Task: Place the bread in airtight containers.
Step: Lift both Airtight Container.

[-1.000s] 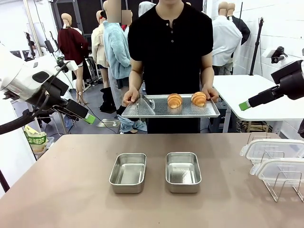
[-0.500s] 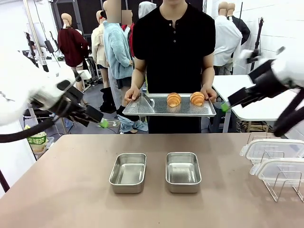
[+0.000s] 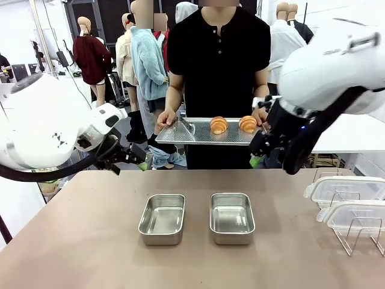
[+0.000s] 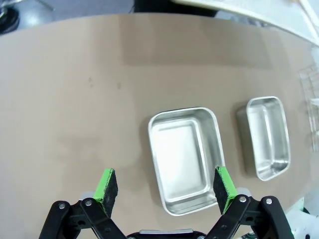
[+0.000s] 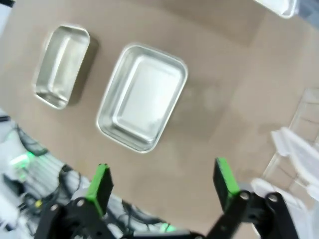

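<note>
Fingers of left gripper [image 4: 163, 181] and right gripper [image 5: 162, 175] stand wide, empty; approach each glossy golden-brown bread roll [image 3: 219, 125] squarely, close gently.

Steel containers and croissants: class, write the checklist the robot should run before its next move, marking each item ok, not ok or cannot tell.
1. Left steel container empty and upright on the table: ok.
2. Right steel container empty and upright: ok.
3. Two croissants lying on the tray that the person holds: ok.
4. Left claw open, holding nothing: ok.
5. Right claw open, holding nothing: ok.
6. Croissants within either claw's reach: cannot tell.
</note>
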